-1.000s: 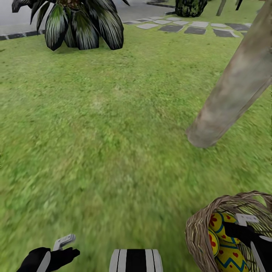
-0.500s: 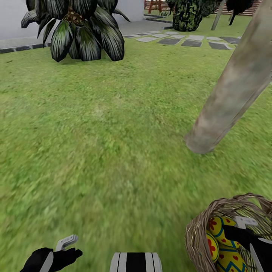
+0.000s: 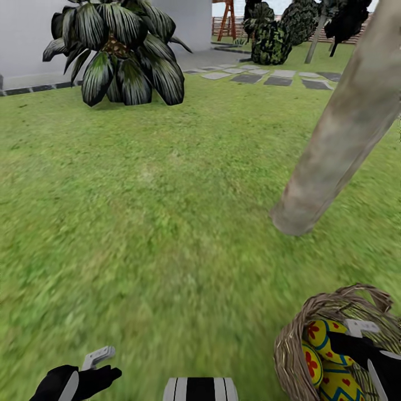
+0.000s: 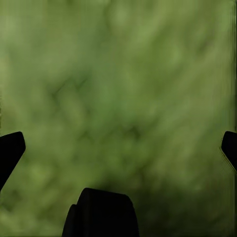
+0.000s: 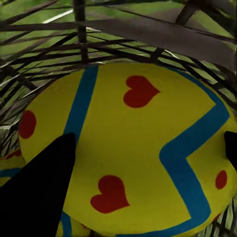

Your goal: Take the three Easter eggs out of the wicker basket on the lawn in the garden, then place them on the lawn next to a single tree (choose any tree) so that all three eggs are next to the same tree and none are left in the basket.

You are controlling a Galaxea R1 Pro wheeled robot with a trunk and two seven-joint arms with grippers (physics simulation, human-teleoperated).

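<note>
The wicker basket [image 3: 289, 334] stands on the lawn [image 3: 156, 223] at the lower right of the head view, holding yellow Easter eggs [image 3: 320, 334] with red and blue markings. My right gripper [image 3: 348, 334] reaches inside the basket. In the right wrist view its fingers are closed on one egg [image 5: 138, 108], with basket weave [image 5: 123, 44] behind it. My left gripper [image 3: 103, 362] hovers open over bare grass [image 4: 118, 89] at the lower left. The tree's grey-beige trunk [image 3: 334, 145] meets the grass just beyond the basket.
A short palm [image 3: 122, 55] grows at the far left in front of a pale wall [image 3: 22, 44]. Grey paving slabs [image 3: 278, 78] and dark bushes [image 3: 273, 39] lie beyond the lawn. Open grass stretches left of the trunk.
The whole head view has tilted upward, bringing more of the palm, wall and far bushes into sight. Both grippers and the basket keep their places relative to each other.
</note>
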